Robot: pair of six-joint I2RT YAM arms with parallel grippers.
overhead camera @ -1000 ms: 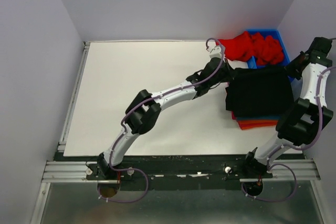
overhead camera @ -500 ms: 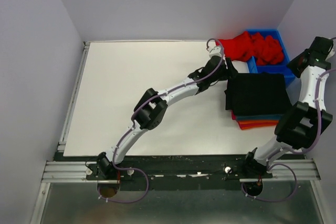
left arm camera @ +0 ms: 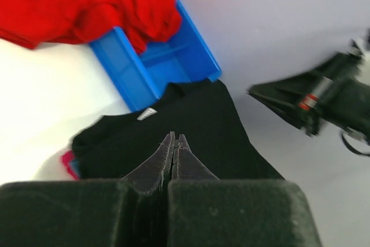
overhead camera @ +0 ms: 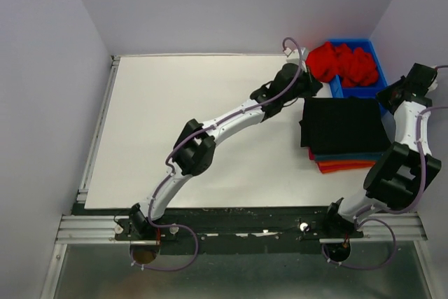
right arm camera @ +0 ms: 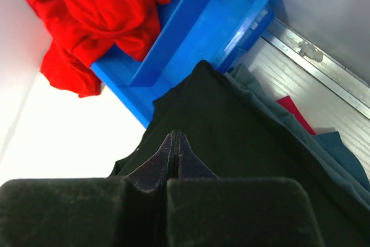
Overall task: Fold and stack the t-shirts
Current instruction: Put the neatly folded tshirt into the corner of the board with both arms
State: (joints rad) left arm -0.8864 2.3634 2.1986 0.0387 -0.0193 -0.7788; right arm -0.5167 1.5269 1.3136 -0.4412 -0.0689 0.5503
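Observation:
A folded black t-shirt tops a stack at the table's right, with a slate-blue t-shirt edge and an orange t-shirt edge showing under it. A bright red t-shirt lies crumpled in the blue bin. My left gripper is shut and empty by the stack's back left corner, above the black t-shirt. My right gripper is shut and empty by the stack's back right corner, over the black t-shirt. Both tips, left and right, hold nothing.
The blue bin stands behind the stack in the back right corner, the red t-shirt spilling over its left rim. A metal rail runs along the table's right edge. The right wall is close to the right arm.
My left gripper has moved back from the black t-shirt's left edge toward the bin. My right wrist has shifted slightly toward me. The black t-shirt now lies flat and squared on the stack.

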